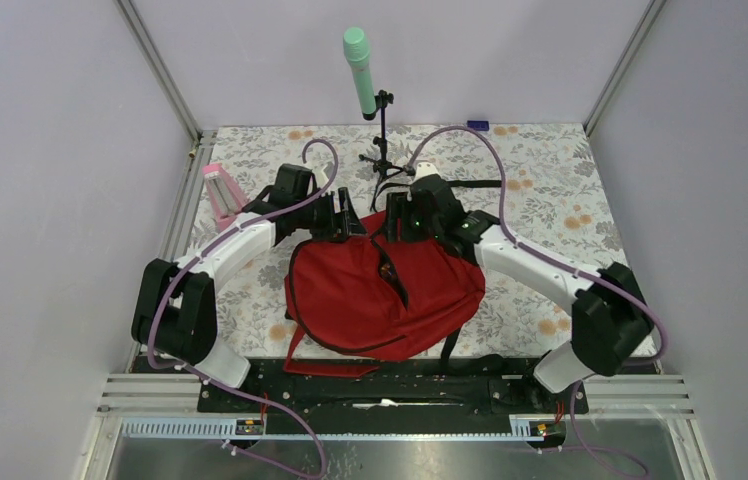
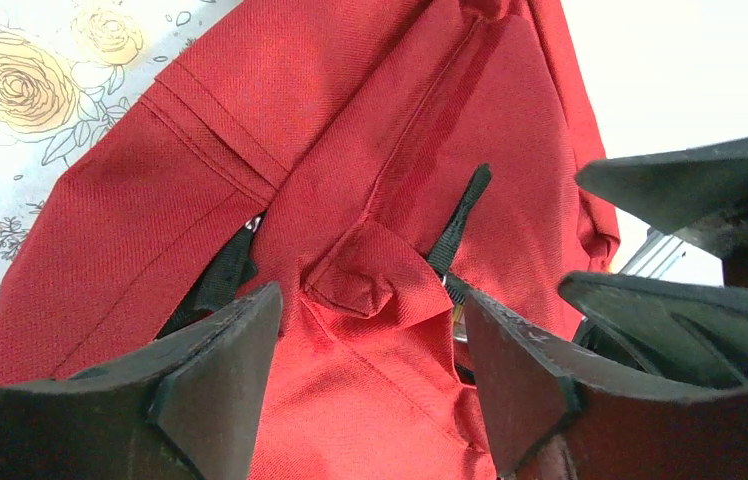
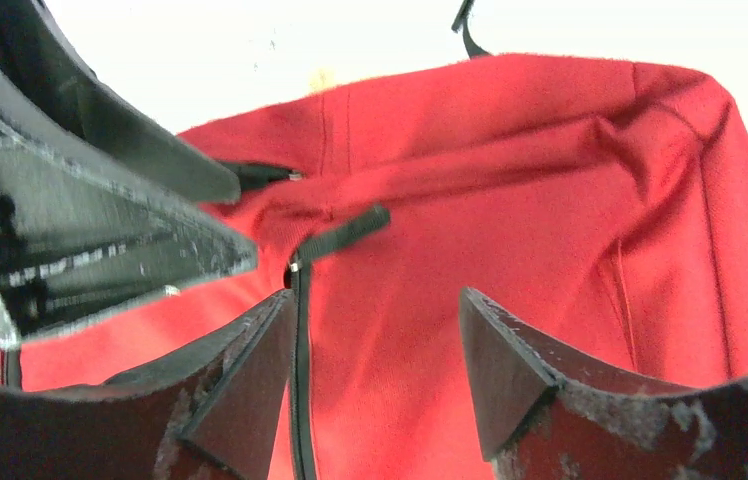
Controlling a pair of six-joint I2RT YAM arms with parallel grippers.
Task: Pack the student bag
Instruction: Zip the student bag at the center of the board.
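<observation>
- I see a mint-green cylinder (image 1: 358, 70) clipped on a thin black stand (image 1: 383, 140) at the upper middle of the top view. It sits just behind both end effectors.
- A pink object (image 1: 220, 195) stands at the left edge of the flowered tabletop (image 1: 550, 200), close beside the left arm. I cannot tell what it is.
- A small blue object (image 1: 478, 125) lies at the far edge, upper right of centre, well apart from everything else.
- The two end effectors crowd each other. In the left wrist view the other arm's black fingers fill the right side, and in the right wrist view they fill the upper left.
- The student bag (image 1: 380, 295) lies flat in the lower middle of the top view, on the tabletop just above the arm bases. It is dark-red fabric, rumpled, with straps trailing toward the bottom.
- The left end effector (image 2: 368, 320) is spread wide over a puckered fold of red fabric, with a black strap (image 2: 455, 225) just beyond it.
- The right end effector (image 3: 378, 310) is also spread wide, gripping nothing. A black zipper pull (image 3: 340, 232) lies above its left finger, and the zipper line runs down beside it.
</observation>
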